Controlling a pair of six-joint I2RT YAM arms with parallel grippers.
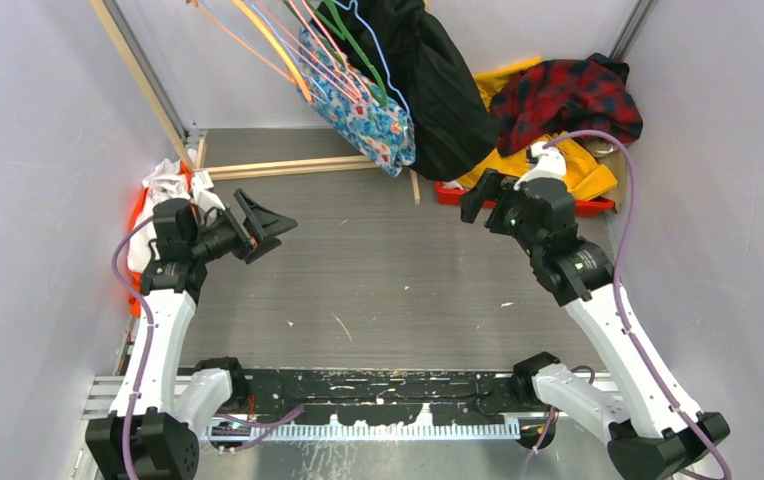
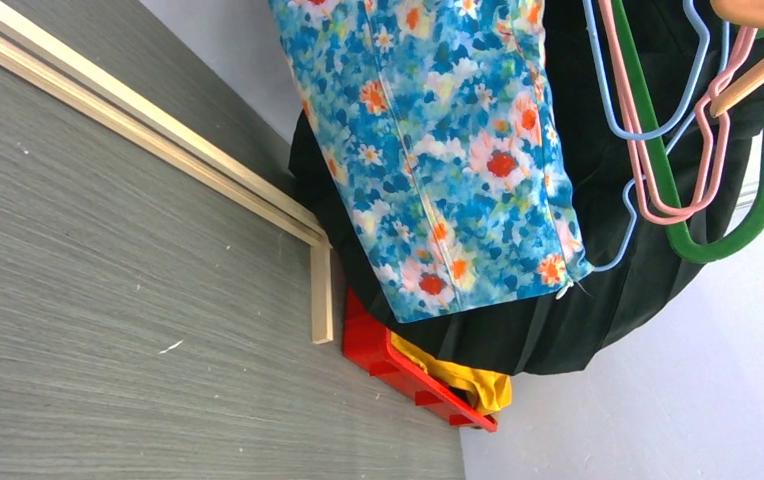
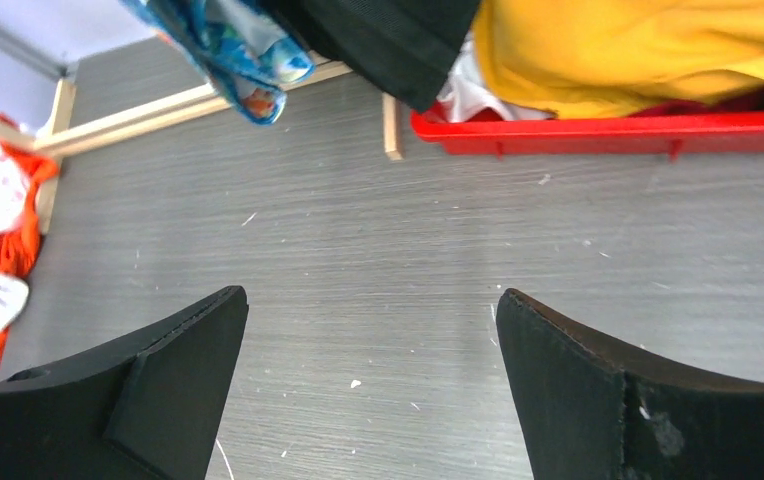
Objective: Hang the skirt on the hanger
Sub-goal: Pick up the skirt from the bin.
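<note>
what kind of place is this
Probably a robot lab test cell for handling clothes, not a home: plain white walls box in a grey table, arms are bolted at its near edge, and a skirt hangs among plastic hangers beside a red bin of garments.

The skirt [image 1: 363, 105], thin blue fabric printed with red, orange, white and pink flowers, hung suspended at the back, clear of the worktop, draped flat against a black coat [image 1: 438, 90]. Coloured hangers [image 2: 660, 175] clustered beside its upper part; which one bore it was unclear.
</note>
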